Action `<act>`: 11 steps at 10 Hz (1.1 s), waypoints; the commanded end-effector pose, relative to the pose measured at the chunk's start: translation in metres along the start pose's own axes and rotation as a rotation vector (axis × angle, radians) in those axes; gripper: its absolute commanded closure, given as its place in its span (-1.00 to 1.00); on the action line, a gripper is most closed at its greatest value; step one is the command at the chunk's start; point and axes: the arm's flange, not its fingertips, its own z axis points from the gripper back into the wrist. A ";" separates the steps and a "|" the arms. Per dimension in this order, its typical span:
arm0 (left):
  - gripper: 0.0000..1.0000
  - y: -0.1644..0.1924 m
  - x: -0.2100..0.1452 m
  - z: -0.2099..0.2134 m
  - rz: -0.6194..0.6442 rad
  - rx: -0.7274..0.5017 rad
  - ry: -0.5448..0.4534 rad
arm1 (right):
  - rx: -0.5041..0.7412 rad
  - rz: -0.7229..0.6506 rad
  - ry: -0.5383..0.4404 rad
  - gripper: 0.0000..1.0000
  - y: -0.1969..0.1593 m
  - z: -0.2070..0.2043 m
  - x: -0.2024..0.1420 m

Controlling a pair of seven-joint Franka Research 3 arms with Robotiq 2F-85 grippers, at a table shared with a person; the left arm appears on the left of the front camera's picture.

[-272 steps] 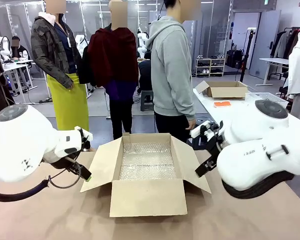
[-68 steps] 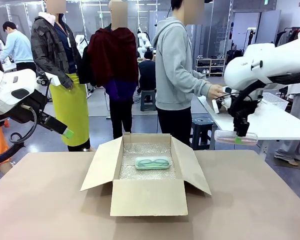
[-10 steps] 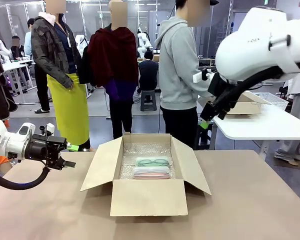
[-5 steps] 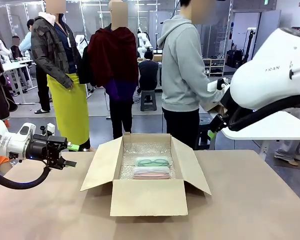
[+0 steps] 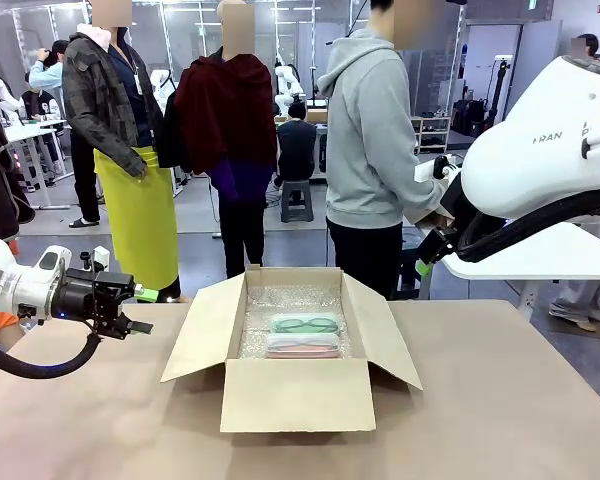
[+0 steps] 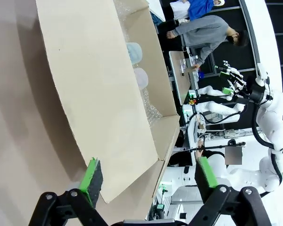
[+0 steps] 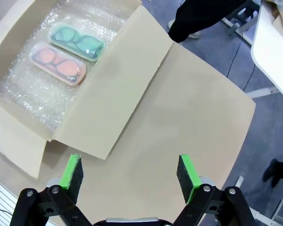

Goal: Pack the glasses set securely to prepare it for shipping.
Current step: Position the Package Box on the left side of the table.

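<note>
An open cardboard box (image 5: 295, 395) lined with bubble wrap stands mid-table. Inside lie the two cases of the glasses set, side by side: the mint green one (image 5: 305, 324) farther back and the pink-white one (image 5: 303, 345) in front of it. From above, the right wrist view shows the green case (image 7: 76, 41) and the pink case (image 7: 57, 63) flat on the wrap. My left gripper (image 5: 140, 311) hovers open left of the box, pointing at its left flap (image 6: 99, 94). My right gripper (image 5: 427, 262) hangs open, high and right of the box; its jaws (image 7: 129, 172) hold nothing.
A person in a grey hoodie (image 5: 370, 150) stands at the table's far side, turned toward a white side table (image 5: 540, 250) on the right. The brown tabletop (image 5: 500, 400) lies bare around the box. Other people stand farther back.
Over the last second my right arm has barely moved. The left arm and both cases have stayed put.
</note>
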 end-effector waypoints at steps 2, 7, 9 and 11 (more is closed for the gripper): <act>-1.00 0.023 0.014 0.002 0.036 -0.068 -0.036 | -0.003 0.001 0.015 -1.00 0.001 0.000 0.003; -1.00 0.063 0.039 -0.028 0.105 -0.056 -0.040 | -0.003 0.001 0.015 -1.00 0.001 0.000 0.003; -1.00 0.073 0.046 -0.042 0.125 -0.072 -0.044 | -0.003 0.001 0.015 -1.00 0.001 0.000 0.003; -1.00 0.082 0.052 -0.054 0.145 -0.069 -0.049 | -0.003 0.001 0.015 -1.00 0.001 0.000 0.003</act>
